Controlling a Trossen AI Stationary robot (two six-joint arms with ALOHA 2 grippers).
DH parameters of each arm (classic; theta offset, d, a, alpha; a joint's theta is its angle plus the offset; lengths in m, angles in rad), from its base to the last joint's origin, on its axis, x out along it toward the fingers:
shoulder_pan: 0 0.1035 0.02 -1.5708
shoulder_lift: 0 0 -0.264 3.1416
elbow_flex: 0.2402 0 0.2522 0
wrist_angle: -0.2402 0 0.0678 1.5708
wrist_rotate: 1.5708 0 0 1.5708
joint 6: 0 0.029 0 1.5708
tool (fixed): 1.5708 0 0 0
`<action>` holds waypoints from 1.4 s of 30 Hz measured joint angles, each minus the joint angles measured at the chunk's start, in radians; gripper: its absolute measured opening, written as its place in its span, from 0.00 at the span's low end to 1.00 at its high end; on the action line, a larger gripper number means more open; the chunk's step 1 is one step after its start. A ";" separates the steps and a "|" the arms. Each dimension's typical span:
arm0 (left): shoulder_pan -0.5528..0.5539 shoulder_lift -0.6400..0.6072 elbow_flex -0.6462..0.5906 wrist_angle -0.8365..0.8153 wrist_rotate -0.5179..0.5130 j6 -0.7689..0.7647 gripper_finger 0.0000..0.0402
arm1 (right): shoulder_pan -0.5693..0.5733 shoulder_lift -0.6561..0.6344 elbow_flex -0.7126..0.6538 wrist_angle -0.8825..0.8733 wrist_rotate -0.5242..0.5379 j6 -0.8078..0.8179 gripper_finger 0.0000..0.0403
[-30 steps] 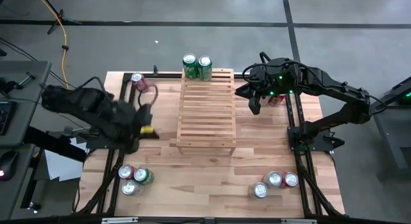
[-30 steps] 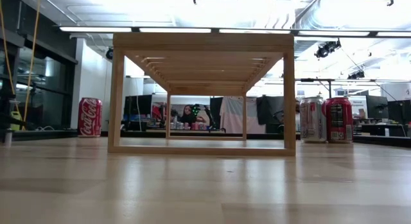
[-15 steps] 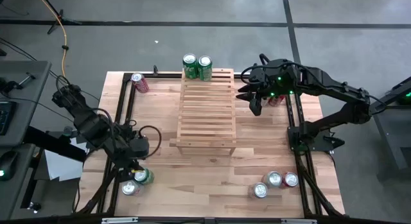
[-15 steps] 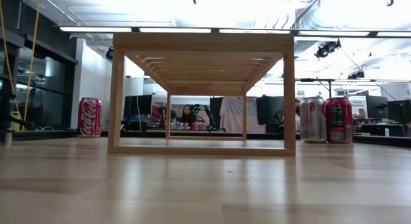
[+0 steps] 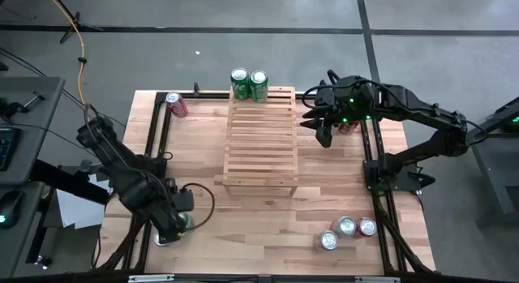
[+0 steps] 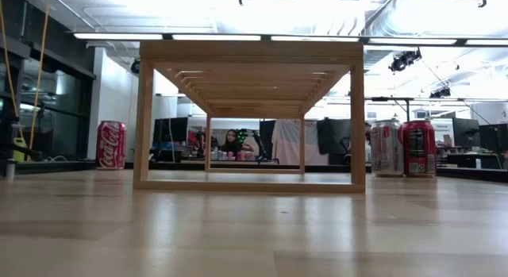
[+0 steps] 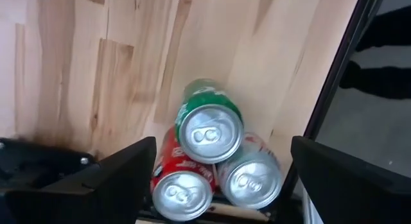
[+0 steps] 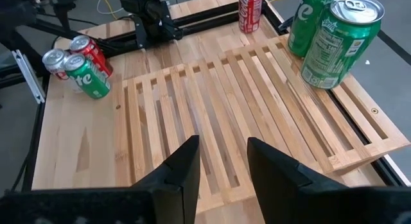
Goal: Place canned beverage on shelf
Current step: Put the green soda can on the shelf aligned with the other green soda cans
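Observation:
Three cans stand together at the table's near left: a green one (image 7: 210, 124), a red one (image 7: 180, 185) and a silver-topped one (image 7: 250, 179). My left gripper (image 7: 223, 144) hangs above them, pointing down and open, one finger on either side of the group, touching none. In the high view it (image 5: 170, 226) covers most of the group. The shelf (image 5: 261, 141) stands on its legs mid-table, with two green cans (image 5: 248, 83) upright at its far end. My right gripper (image 5: 323, 130) hovers open right of the shelf's far end, nothing between its fingers (image 8: 186, 169).
One red can (image 5: 176, 105) stands at the far left. Three more cans (image 5: 347, 230) are grouped at the near right, and another red can (image 5: 350, 126) shows under the right arm. Black frame rails (image 5: 154, 137) run along both table sides.
My left gripper has swung from beside the shelf's left side toward the table's near edge and come down. It now hangs over the near-left cans, pointing down. The cans and the shelf have not moved.

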 joint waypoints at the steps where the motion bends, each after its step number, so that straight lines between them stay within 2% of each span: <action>1: -0.005 0.010 0.000 0.014 -0.011 -0.004 0.88 | 0.000 0.000 0.000 0.000 0.001 0.000 0.29; 7: -0.040 0.049 -0.013 0.046 -0.049 -0.064 0.89 | 0.000 0.000 0.000 -0.001 0.021 0.000 0.29; 16: -0.095 -0.042 -0.207 0.146 -0.050 -0.210 0.89 | 0.000 0.000 0.000 -0.022 0.021 0.000 0.29; 24: -0.096 -0.053 -0.305 0.225 -0.059 -0.136 0.89 | 0.000 0.000 0.000 -0.052 0.021 0.005 0.29; 31: -0.096 -0.047 -0.334 0.251 -0.076 -0.125 0.89 | 0.000 0.000 0.000 -0.051 0.020 0.007 0.29; 42: -0.092 -0.047 -0.395 0.271 -0.045 -0.113 0.89 | 0.000 0.000 0.000 -0.051 0.020 0.008 0.29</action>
